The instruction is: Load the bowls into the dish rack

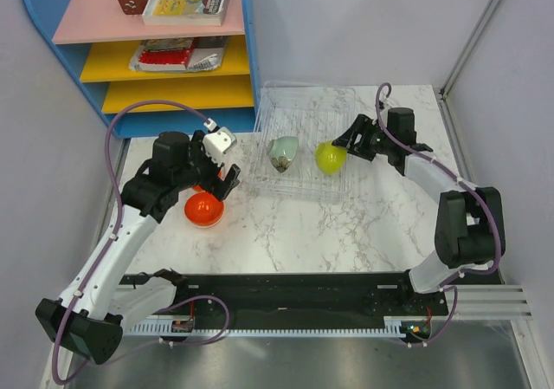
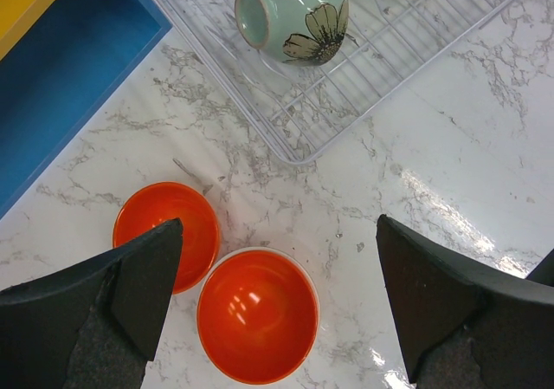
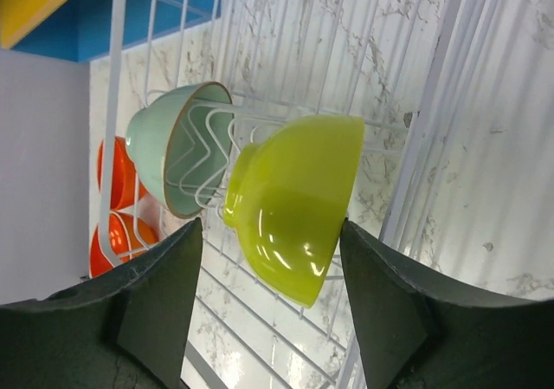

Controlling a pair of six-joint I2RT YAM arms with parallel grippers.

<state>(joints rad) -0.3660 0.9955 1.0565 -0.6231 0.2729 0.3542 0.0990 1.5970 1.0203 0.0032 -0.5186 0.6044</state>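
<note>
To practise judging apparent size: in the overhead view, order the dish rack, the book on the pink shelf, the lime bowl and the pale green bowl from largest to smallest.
1. dish rack
2. book
3. lime bowl and pale green bowl: these look alike in size, so they are left unranked.

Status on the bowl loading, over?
Left gripper open over two orange bowls, not yet racked. Right gripper open at the yellow-green bowl, on edge in the dish rack beside the pale green bowl. Nothing seen blocking.
</note>
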